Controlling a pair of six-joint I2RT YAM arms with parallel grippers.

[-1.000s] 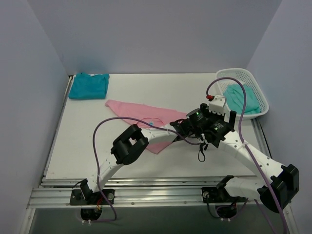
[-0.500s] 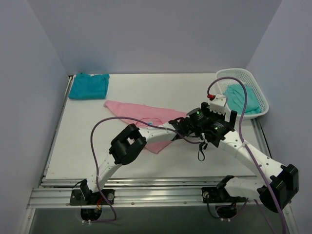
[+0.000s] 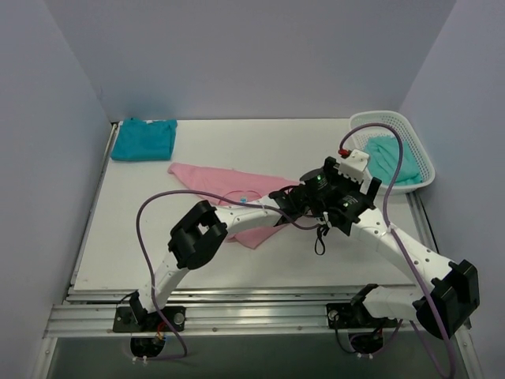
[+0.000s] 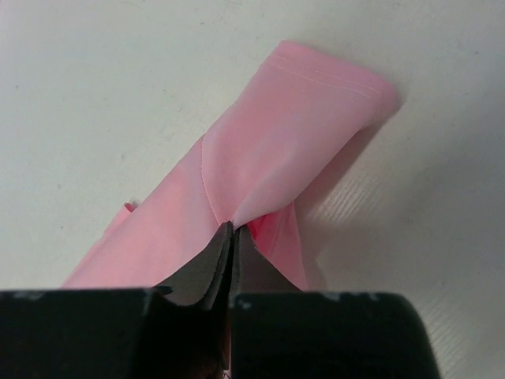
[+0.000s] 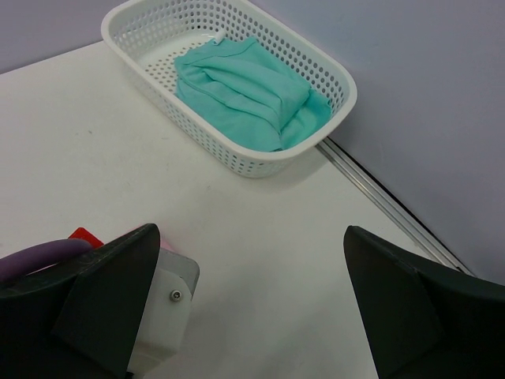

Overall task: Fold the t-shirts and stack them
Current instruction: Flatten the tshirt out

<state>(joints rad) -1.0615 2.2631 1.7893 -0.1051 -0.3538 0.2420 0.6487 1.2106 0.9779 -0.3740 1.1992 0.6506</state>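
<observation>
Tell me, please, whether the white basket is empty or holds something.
Not empty: a mint-teal t-shirt lies bunched inside the white basket, filling much of its floor in the right wrist view.

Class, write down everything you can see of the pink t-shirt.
The pink t-shirt is soft, plain light-pink cloth, with a stitched hem showing in the left wrist view. It lies crumpled and partly folded on the white table, as a long diagonal band near the middle. The left gripper is shut on a fold of it, bunching the cloth there. From above, both arms hide part of it.
</observation>
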